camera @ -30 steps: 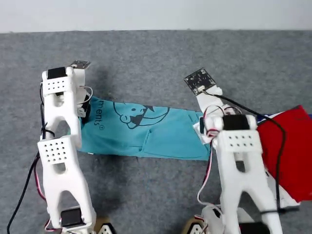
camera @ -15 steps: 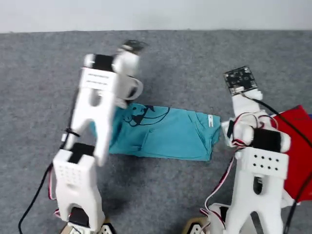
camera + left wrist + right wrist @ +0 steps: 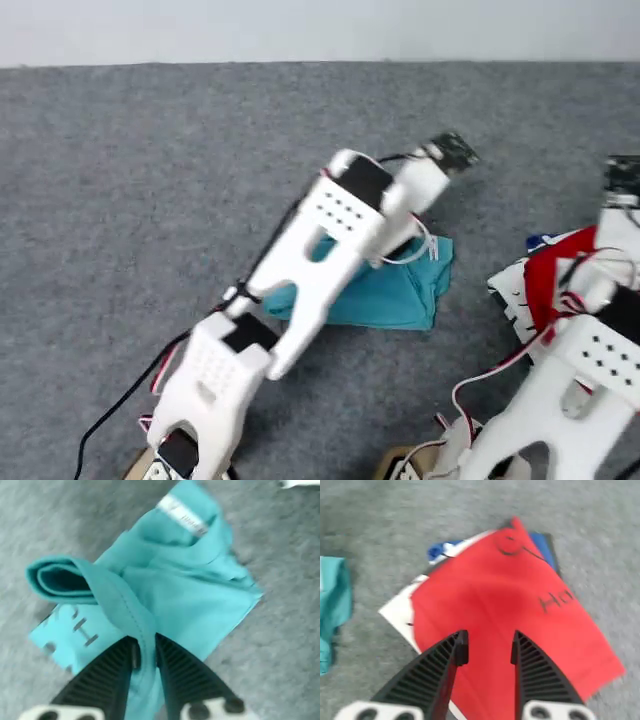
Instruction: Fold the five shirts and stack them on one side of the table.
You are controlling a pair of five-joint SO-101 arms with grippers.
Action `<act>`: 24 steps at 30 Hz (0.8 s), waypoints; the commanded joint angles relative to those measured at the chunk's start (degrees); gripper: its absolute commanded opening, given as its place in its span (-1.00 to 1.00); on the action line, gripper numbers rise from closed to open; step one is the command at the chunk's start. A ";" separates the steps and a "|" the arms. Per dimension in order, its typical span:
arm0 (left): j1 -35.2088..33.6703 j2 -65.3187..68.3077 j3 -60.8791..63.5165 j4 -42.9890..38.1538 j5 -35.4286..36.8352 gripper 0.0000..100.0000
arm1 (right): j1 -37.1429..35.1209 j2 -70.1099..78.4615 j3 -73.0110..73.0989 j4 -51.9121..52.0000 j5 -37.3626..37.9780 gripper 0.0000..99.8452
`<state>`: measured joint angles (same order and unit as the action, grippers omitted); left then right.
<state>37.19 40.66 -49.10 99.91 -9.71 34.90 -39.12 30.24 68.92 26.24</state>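
Observation:
A teal shirt (image 3: 400, 295) lies bunched in the middle right of the grey table. In the left wrist view my left gripper (image 3: 145, 652) is shut on a raised fold of the teal shirt (image 3: 195, 595), held over the rest of the cloth. The left arm (image 3: 330, 230) stretches across the table above it. To the right lies a stack topped by a folded red shirt (image 3: 510, 610), with white (image 3: 400, 615) and blue (image 3: 440, 550) cloth under it. My right gripper (image 3: 488, 647) hangs open just above the red shirt with nothing between its fingers.
The grey felt table (image 3: 150, 200) spreads bare to the left and back. A pale wall (image 3: 300, 30) bounds the far edge. The right arm (image 3: 590, 350) stands at the right side over the stack (image 3: 545, 280).
The left arm swung from the far left toward the right, dragging the teal shirt's left end over itself. The right arm moved off the teal shirt to above the red stack.

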 commanded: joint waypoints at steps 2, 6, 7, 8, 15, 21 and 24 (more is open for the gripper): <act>2.81 6.68 -10.68 0.44 0.62 -0.98 | 1.71 -1.10 -2.64 1.71 0.53 -0.72; 3.87 15.21 -21.41 0.44 0.70 -0.98 | 1.54 -1.36 -2.73 3.12 0.53 -0.72; 4.40 17.05 -24.13 0.44 0.70 -0.97 | 1.54 -1.45 -2.73 3.21 0.53 -0.72; 4.84 18.81 -26.33 0.44 0.70 -0.97 | 1.54 -1.54 -2.73 3.30 0.53 -0.72; 6.77 27.52 -37.93 0.44 0.26 -0.96 | 1.54 -1.63 -2.73 4.09 0.35 -0.72; 6.68 29.01 -42.86 0.44 0.53 -0.81 | 1.54 -1.71 -2.73 4.97 0.53 -0.72; 6.51 28.92 -42.86 0.44 0.62 -0.59 | 1.54 -1.71 -2.73 4.97 0.35 -0.72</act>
<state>43.52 70.37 -89.10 99.91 -9.36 35.78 -39.12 29.89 73.67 26.24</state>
